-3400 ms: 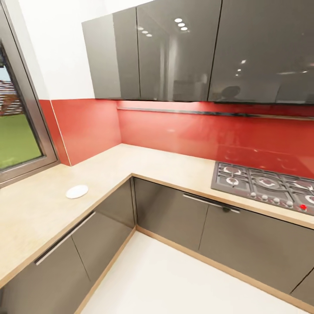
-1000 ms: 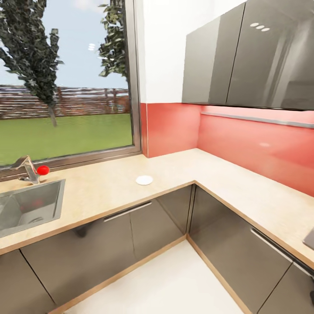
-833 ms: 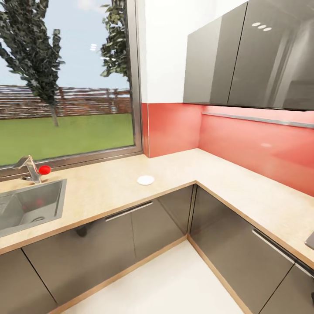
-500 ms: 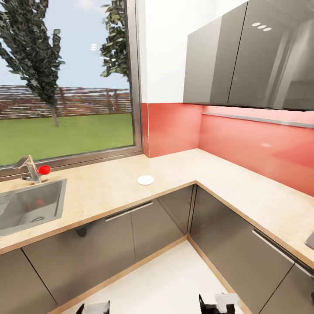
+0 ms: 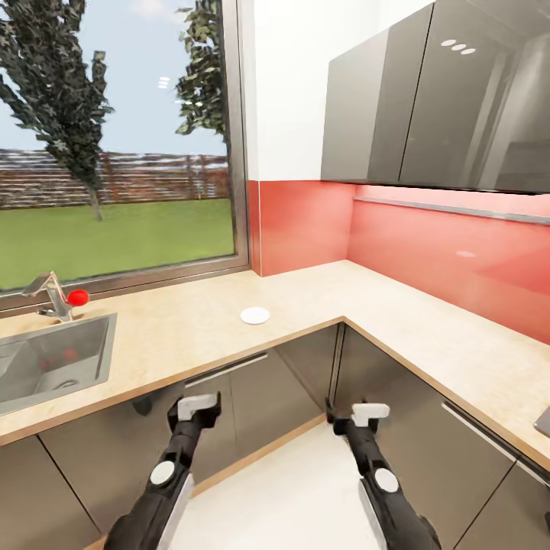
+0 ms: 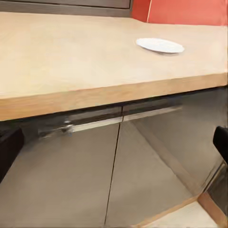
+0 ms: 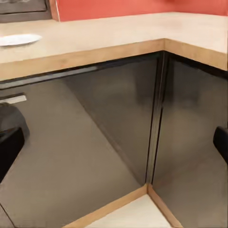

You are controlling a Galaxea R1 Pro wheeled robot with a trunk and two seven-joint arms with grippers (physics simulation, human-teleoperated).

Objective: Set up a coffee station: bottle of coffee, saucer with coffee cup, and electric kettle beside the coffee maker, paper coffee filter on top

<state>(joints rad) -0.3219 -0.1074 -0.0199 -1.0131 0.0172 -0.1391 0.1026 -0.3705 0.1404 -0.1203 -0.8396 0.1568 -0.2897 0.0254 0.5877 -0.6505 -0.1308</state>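
Two arms: both are seen rising from the bottom edge of the head view, raised in front of the dark grey cabinets.
Sink (image 5: 46, 359): an inset steel basin is set at the left edge of the frame, with a tap (image 5: 47, 294) carrying a red knob behind it.
Window (image 5: 114, 137): the upper left of the frame is taken up by it; grass, a fence and trees are seen through it.
Kitchen countertop (image 5: 176, 336): a light-wood worktop is run from the left edge to the corner, then along the red wall to the lower right.
Left gripper (image 5: 194, 406): it is held at lower centre-left, below the countertop edge and in front of a cabinet door; the jaws are spread wide, as shown by the dark fingertips at opposite edges of the left wrist view, and nothing is held.
Saucer (image 5: 255, 315): the small white plate is laid flat on the countertop near the middle of the frame, close to the front edge and short of the corner; it is also seen in the left wrist view (image 6: 160, 45) and the right wrist view (image 7: 19, 39).
Right gripper (image 5: 360, 414): it is held at lower centre-right, facing the inner cabinet corner; the jaws are likewise spread wide and nothing is gripped.
Wall cabinets (image 5: 428, 99): glossy dark grey doors are hung at the upper right, above the red backsplash (image 5: 428, 244).
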